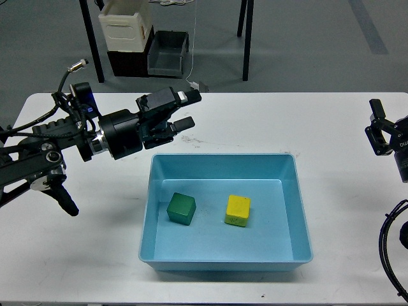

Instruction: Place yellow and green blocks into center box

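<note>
Green block (181, 209) and yellow block (237, 210) resting in center box (223, 164), as tasked; left gripper (189, 109) spread, empty; right gripper (377, 121) state unclear

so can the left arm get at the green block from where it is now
Probably yes: the left gripper hangs open just beyond the blue tray's far rim, and the green block sits uncovered inside.

Evenly and brightly lit from overhead, with no hard glare on the white table (255, 121). Soft, short shadows only: a faint one under the left arm's gripper (185, 109) just beyond the blue tray (290, 169), darker ones hugging the green block (181, 209) and yellow block (238, 210) inside that tray. Sharp across the tray; slightly softer and dimmer on the grey floor (306, 51) behind it. Mild bending of the table's far edge.
</note>
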Action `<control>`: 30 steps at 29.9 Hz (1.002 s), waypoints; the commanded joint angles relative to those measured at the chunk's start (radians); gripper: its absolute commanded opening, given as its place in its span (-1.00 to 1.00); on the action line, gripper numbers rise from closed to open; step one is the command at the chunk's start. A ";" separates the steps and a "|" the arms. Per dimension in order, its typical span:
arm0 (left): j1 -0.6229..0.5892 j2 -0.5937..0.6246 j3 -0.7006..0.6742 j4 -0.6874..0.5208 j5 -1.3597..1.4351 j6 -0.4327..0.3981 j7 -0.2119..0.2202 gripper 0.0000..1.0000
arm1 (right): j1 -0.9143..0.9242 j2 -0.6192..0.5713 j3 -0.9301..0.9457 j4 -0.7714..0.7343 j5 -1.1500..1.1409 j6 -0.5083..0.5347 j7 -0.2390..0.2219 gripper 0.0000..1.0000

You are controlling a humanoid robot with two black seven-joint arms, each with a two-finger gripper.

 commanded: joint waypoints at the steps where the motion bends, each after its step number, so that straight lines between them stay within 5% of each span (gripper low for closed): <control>1: 0.140 -0.001 -0.126 0.002 -0.267 0.017 0.000 1.00 | 0.005 0.003 0.007 -0.001 0.210 0.004 -0.069 1.00; 10: 0.298 0.035 -0.272 -0.015 -0.794 -0.030 0.000 1.00 | -0.026 0.153 0.111 -0.007 0.529 0.012 -0.281 1.00; 26: 0.499 0.018 -0.299 -0.059 -1.298 -0.226 0.000 1.00 | -0.155 0.193 0.219 -0.007 0.753 0.014 -0.312 1.00; 30: 0.548 0.018 -0.299 -0.061 -1.316 -0.226 0.000 1.00 | -0.172 0.193 0.211 -0.008 0.791 0.015 -0.350 1.00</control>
